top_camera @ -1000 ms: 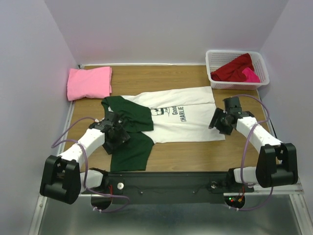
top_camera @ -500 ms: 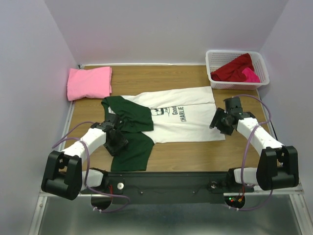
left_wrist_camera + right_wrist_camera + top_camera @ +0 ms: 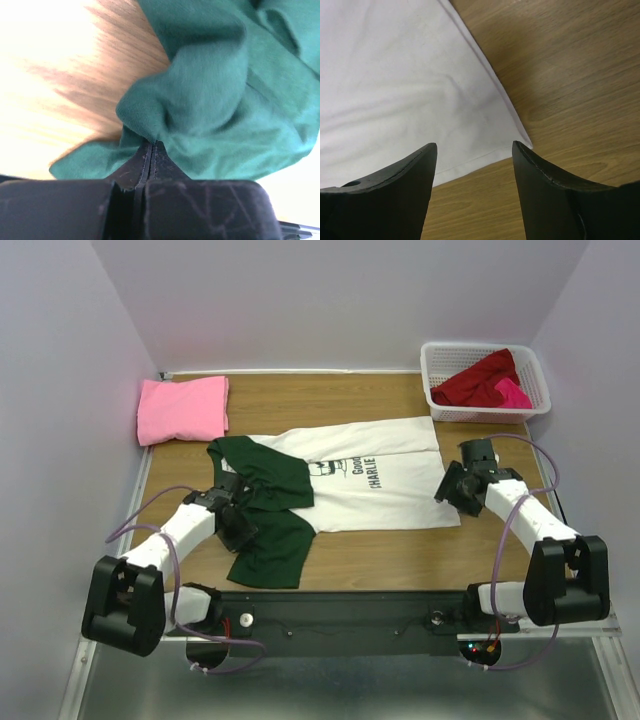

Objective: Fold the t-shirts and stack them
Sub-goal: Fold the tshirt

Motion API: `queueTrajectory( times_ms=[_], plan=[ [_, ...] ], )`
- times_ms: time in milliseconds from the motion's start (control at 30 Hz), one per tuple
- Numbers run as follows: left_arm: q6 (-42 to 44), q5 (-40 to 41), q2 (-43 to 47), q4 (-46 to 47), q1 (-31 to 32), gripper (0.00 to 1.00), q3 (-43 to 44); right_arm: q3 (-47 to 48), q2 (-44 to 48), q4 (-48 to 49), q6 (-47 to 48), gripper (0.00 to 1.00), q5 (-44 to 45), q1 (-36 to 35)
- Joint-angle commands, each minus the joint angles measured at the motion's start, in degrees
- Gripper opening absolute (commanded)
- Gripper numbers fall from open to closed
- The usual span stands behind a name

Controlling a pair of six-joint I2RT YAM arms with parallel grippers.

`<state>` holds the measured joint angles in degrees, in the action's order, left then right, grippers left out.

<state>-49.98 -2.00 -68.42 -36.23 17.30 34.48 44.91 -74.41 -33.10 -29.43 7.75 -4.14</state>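
A white t-shirt (image 3: 385,475) with dark green sleeves and black print lies spread across the middle of the table. My left gripper (image 3: 238,524) is shut on a bunched fold of its near green sleeve (image 3: 215,95), with the jaws pressed together on the cloth. My right gripper (image 3: 452,492) hovers open over the shirt's right hem corner (image 3: 520,137), nothing between its fingers. A folded pink t-shirt (image 3: 183,409) rests at the back left. Dark red (image 3: 478,382) and magenta (image 3: 513,393) t-shirts lie in the basket.
A white lattice basket (image 3: 435,360) stands at the back right corner. Pale walls close in the table on three sides. Bare wood (image 3: 400,555) shows between the shirt and the arm bases.
My left gripper closed from open onto the green sleeve and shifted slightly. The right gripper edged a little toward the shirt's right hem, still open.
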Motion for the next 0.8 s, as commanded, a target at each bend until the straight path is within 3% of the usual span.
queueTrajectory(
  times_ms=[0,533,700,767],
  plan=[
    [1.37,1.47,5.13,-4.63,0.45,0.0,4.8,-0.08,-0.38,-1.17,-0.28,0.67,3.85,0.89],
    [1.99,1.47,13.49,-8.07,0.45,0.0,8.15,-3.42,-6.89,-1.18,-2.3,0.63,3.5,1.07],
    [2.16,1.47,14.63,-9.56,0.45,0.0,9.2,-4.21,-6.97,-0.74,-2.56,0.57,3.51,1.15],
    [2.08,1.47,15.69,-9.91,0.45,0.0,9.29,-4.65,-6.54,-0.74,-2.65,0.46,3.41,1.07]
  ],
)
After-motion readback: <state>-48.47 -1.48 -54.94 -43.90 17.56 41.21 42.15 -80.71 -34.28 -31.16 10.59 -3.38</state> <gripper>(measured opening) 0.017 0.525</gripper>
